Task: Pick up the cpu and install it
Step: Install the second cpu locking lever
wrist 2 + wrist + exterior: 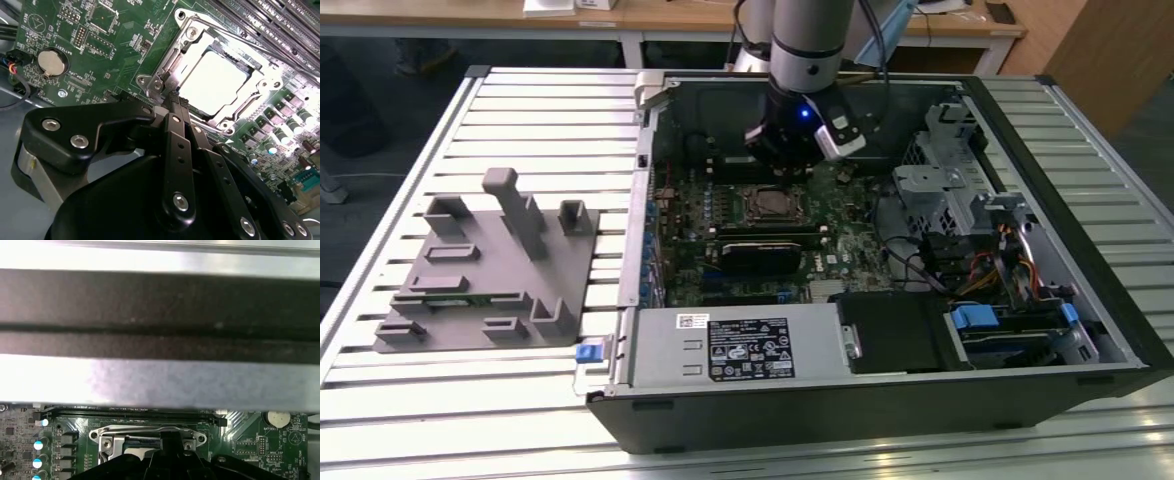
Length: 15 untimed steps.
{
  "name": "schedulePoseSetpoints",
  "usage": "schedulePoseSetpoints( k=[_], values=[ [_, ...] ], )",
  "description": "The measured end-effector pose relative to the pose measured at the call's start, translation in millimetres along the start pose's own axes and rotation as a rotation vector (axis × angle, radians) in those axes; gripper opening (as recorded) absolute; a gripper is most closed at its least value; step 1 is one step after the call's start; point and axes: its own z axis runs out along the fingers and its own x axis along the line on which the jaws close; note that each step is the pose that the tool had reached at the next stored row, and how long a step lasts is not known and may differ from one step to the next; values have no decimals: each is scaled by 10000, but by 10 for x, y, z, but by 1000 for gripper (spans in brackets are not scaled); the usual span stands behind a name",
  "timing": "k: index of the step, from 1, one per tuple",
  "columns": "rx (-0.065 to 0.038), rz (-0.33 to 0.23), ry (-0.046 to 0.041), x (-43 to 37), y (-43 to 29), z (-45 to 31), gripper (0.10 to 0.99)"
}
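The arm (803, 40) reaches straight down, its tool (175, 100) closed, fingertips together.

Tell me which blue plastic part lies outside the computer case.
The small blue clip on the slatted table beside the case's corner; the other blue parts sit inside, by the drive bay.

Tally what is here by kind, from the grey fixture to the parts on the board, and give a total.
cpu: 1
socket frame: 1
coin battery: 1
grey fixture: 1
computer case: 1
claw: 1
Total: 6
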Motion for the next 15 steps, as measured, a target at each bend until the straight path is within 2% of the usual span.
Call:
schedulePoseSetpoints(
  k=[7, 10, 15],
  values=[
    [-1, 1, 0, -1, 5, -96, 106],
    [-2, -2, 0, -2, 0, -98, 106],
    [-1, 0, 0, -1, -79, -100, 106]
  ],
)
